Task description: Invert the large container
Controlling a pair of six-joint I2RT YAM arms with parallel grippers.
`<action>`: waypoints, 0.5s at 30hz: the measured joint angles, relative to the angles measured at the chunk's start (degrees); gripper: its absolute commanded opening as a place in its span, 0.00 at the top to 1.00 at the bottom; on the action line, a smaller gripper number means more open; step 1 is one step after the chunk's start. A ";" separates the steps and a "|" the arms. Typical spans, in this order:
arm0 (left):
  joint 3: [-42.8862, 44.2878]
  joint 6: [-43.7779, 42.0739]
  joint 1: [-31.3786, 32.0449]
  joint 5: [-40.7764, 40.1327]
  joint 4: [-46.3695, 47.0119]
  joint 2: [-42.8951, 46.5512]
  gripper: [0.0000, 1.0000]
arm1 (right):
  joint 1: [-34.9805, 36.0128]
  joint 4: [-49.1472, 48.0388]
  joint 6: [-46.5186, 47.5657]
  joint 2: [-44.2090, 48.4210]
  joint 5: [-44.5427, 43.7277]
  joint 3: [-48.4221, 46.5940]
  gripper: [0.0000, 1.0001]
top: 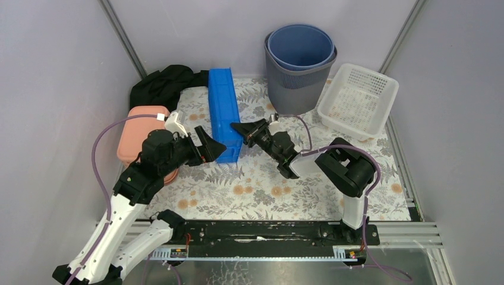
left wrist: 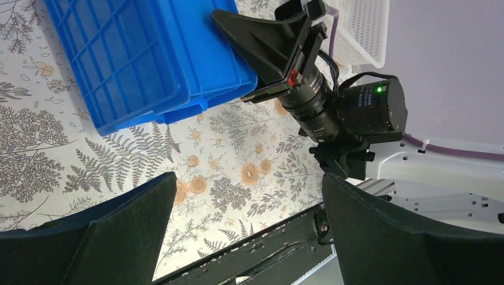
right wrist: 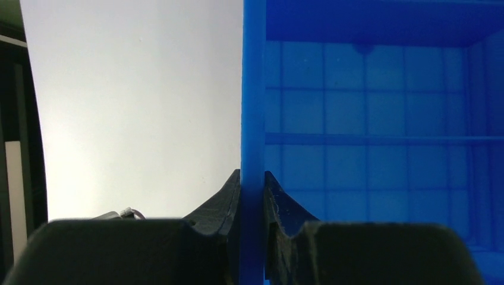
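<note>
The large container (top: 223,113) is a long blue crate tipped up on one long side on the flowered mat, its gridded bottom showing in the left wrist view (left wrist: 136,59). My right gripper (top: 241,127) is shut on its rim near the front end; the right wrist view shows the blue wall (right wrist: 368,119) pinched between the two fingers of that gripper (right wrist: 252,178). My left gripper (top: 205,145) hangs open just left of the crate's near end, with only the mat between its fingers (left wrist: 249,202). The right gripper (left wrist: 238,35) also shows there, clamped on the crate's edge.
A grey bin holding a blue bucket (top: 300,59) stands at the back. A white perforated basket (top: 358,100) leans at the back right. A pink container (top: 142,133) and a black cloth (top: 163,83) lie at the left. Walls close in on both sides.
</note>
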State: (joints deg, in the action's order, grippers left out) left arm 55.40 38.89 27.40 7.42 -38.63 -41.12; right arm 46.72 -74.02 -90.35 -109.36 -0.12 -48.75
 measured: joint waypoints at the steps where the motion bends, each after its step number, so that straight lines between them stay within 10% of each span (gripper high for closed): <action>1: 0.04 0.00 0.00 0.00 -0.02 -0.02 0.00 | 0.00 -1.22 -0.42 0.00 -0.66 0.87 1.00; 15: 0.15 0.00 0.00 -0.07 -0.24 -0.07 0.00 | 0.00 -11.30 -4.90 -0.44 -3.91 9.60 0.95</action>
State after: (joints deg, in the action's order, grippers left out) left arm 55.55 38.89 27.40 7.35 -38.87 -41.19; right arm 46.72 -85.32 -95.24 -109.80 -4.03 -39.16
